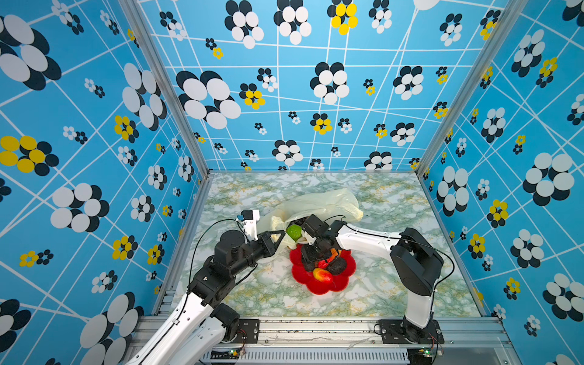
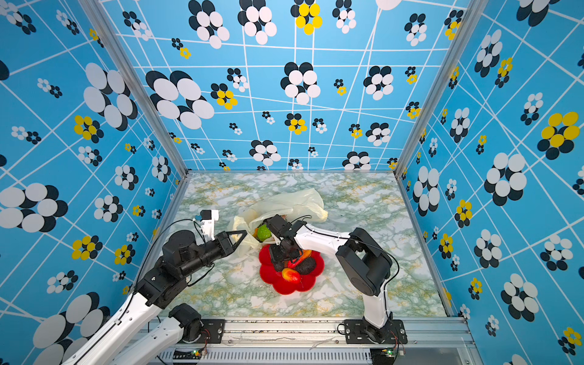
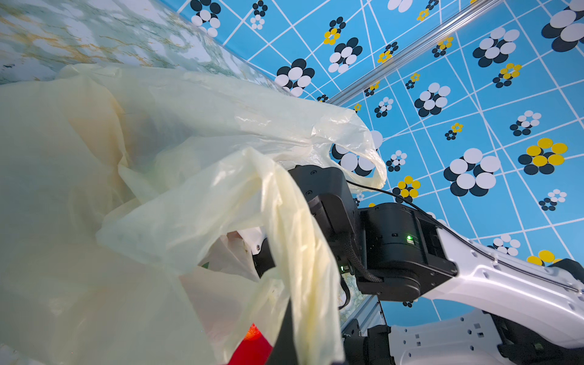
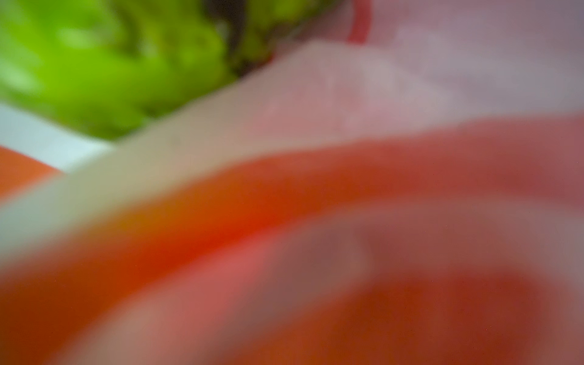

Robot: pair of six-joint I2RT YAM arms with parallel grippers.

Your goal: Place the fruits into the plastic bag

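The cream plastic bag [image 1: 322,203] [image 2: 290,202] lies behind the red plate, mouth facing it. My left gripper [image 1: 280,236] [image 2: 241,237] is shut on the bag's near edge and holds it up; in the left wrist view a bag strip [image 3: 297,252] hangs over my dark finger. A green fruit [image 1: 294,232] [image 2: 264,234] sits in the mouth. My right gripper [image 1: 316,257] [image 2: 284,256] points down over a dark avocado; its jaws are hidden. Mangoes and another dark avocado [image 1: 336,266] lie on the plate. The right wrist view is a blur of green fruit [image 4: 110,63] and orange.
The red flower-shaped plate [image 1: 343,284] [image 2: 311,282] sits mid-table, touching the bag's mouth. The right arm's wrist [image 3: 395,246] reaches across just behind the held bag edge. Patterned blue walls close in the marble table [image 1: 395,284] on three sides.
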